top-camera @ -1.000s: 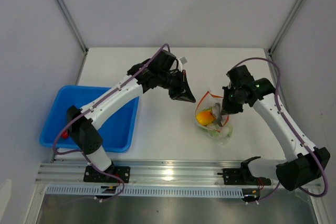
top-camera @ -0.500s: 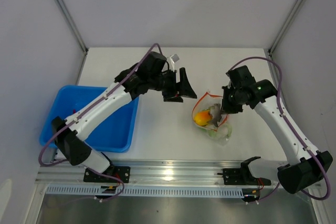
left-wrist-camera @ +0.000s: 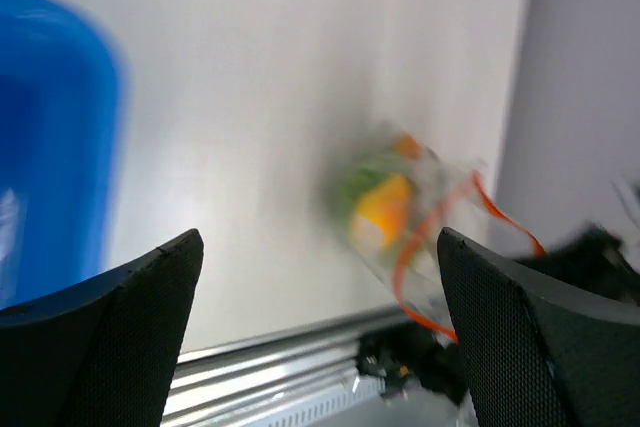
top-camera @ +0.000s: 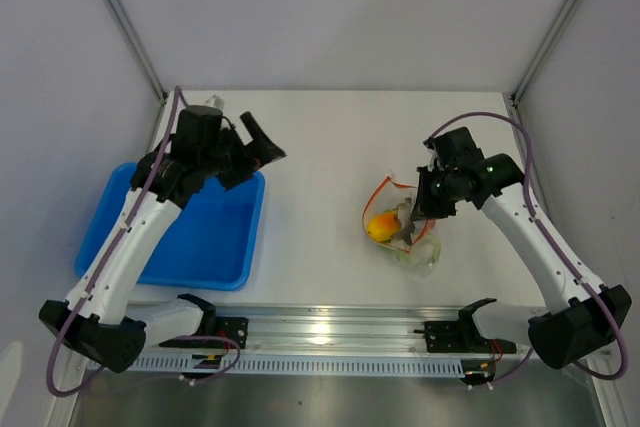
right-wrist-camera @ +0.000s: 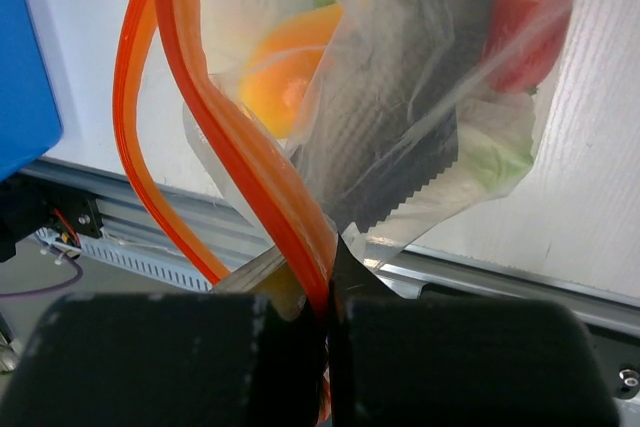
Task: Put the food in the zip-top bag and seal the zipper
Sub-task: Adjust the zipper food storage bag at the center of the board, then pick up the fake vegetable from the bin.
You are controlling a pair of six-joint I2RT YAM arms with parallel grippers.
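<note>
While clamping the zipper (right-wrist-camera: 215, 137) in the clenched right pincer (right-wrist-camera: 328, 247), holding the zip-top bag (top-camera: 412, 247) on the counter (top-camera: 320, 137).
Risking spilling the food (top-camera: 381, 224), lying inside by the gaping mouth, if tugging unsupported; hovering the released left pincer (top-camera: 262, 147) well apart, by the blue tray (top-camera: 170, 252).

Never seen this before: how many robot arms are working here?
2. The left arm stretches over the blue tray; the right arm reaches to the zip-top bag. None seems hidden.
</note>
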